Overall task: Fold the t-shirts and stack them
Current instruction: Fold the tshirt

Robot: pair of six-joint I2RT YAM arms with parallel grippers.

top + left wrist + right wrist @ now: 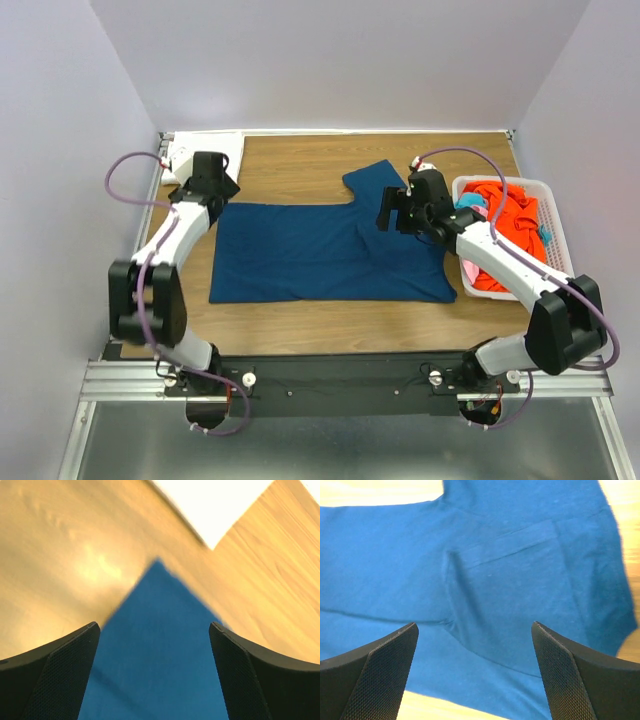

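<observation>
One blue t-shirt (320, 255) lies spread flat at the middle of the table (300, 320), its body running from 9 to 3 o'clock and one sleeve (372, 182) jutting toward 1 o'clock. The left gripper (212, 182) hangs over the shirt's 10 o'clock corner, jaws wide apart and holding nothing; the right gripper (392, 210) hangs over the cloth beside the sleeve seam, equally wide and empty.

Folding this shirt looks like the step in hand, with the near sleeve already folded in; the next move probably calls for each gripper to drop onto the far edge, pinch the cloth and carry it toward 6 o'clock.

At 10 o'clock sits a white t-shirt (215, 148); at 3 o'clock a basket (552, 210) holds an orange t-shirt (505, 215) and a teal one (470, 202). No brand, label or writing can be read.
</observation>
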